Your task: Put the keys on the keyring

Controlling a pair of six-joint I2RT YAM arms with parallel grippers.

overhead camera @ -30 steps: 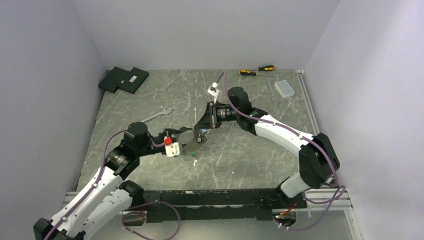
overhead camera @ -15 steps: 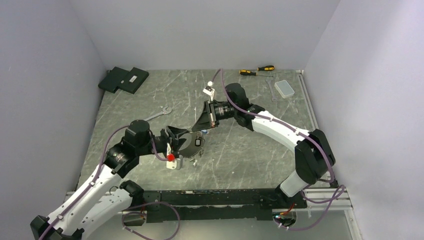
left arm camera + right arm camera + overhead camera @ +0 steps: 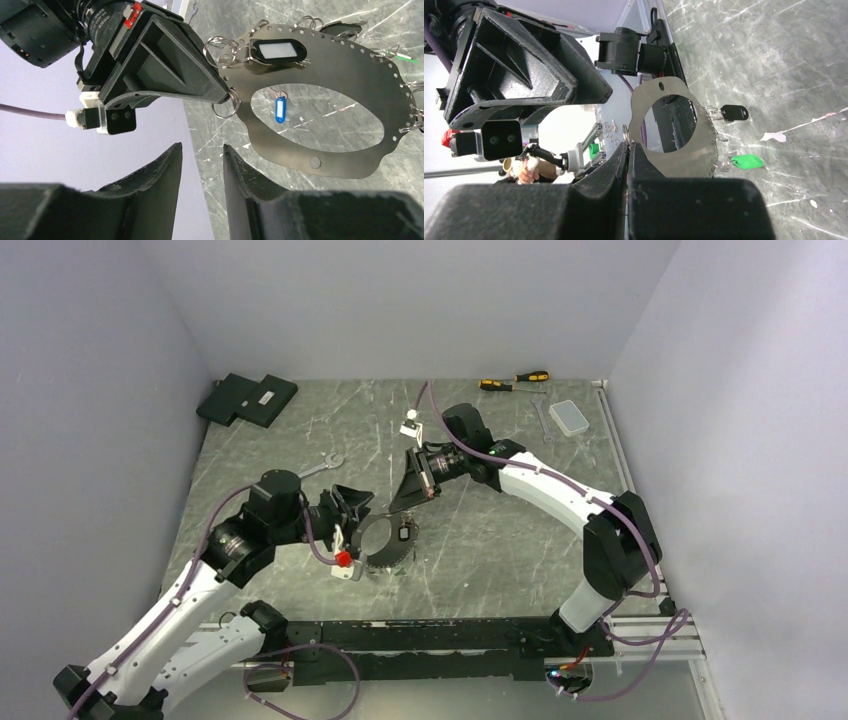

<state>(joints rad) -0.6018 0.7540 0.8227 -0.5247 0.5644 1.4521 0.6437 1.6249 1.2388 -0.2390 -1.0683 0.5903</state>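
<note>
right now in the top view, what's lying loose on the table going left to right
black boxes → silver wrench → yellow-and-black screwdrivers → clear plastic box

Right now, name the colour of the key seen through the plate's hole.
Blue key; left wrist view best.

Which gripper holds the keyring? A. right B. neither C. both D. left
A: the right gripper is shut on the rim of the keyring, while the left gripper is open and apart from it.
</note>
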